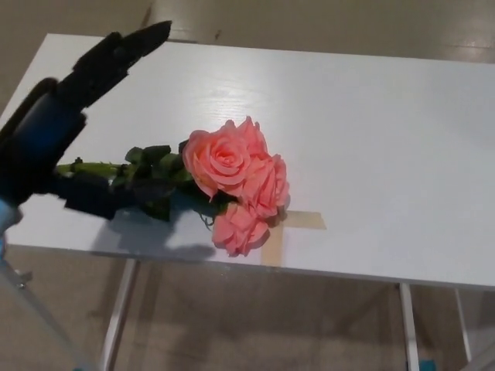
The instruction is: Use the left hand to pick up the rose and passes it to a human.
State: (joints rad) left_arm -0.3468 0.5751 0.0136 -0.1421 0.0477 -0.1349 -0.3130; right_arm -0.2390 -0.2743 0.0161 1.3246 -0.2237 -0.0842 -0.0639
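Partly hidden rose (232,182) stem, left robot hand (69,131) spread above — wrist cropped.

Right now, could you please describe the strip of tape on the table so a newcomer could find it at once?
Start at the white table and follow its near edge to the pink rose blooms. The tape lies flat just right of the lowest bloom, forming a beige cross shape partly hidden under the petals. It is the only flat, tan mark on the white top.

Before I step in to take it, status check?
Left hand open, over the stem, fingers apart. Right hand not in view. Rose lying flat on the table, not gripped. Left hand in the way.
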